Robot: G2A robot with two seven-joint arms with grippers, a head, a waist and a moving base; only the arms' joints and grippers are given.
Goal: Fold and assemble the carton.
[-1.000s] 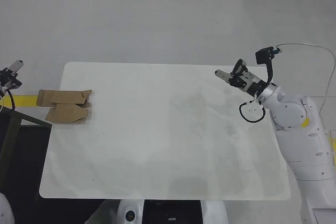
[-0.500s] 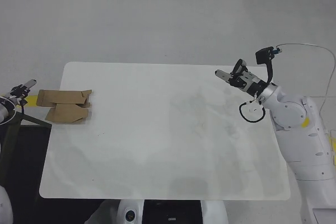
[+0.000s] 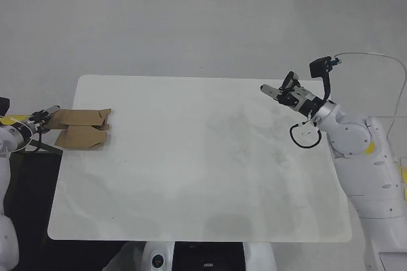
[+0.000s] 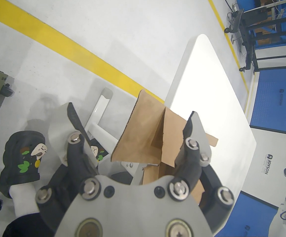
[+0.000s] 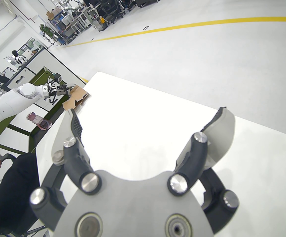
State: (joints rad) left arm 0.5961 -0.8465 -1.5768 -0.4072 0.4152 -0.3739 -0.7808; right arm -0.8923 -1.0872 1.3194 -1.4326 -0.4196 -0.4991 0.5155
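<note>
Straddling the flattened brown cardboard carton (image 4: 143, 134) where it overhung the white table (image 4: 207, 87), the left tool (image 4: 132, 110) gaped wide. A sound grip probably meant closing squarely on both layers. The right tool (image 5: 145, 114), likewise wide, hung well apart.

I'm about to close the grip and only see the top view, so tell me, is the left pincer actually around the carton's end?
Observer: Yes, the left wrist view shows the left pincer open, with the carton's end between its fingers.
Operator: Are both fingers touching it?
Observer: One finger overlaps the cardboard, contact unclear; the other finger stands well clear.
Operator: And the other arm?
Observer: Its wrist view shows the right pincer open above the table, holding nothing.
</note>
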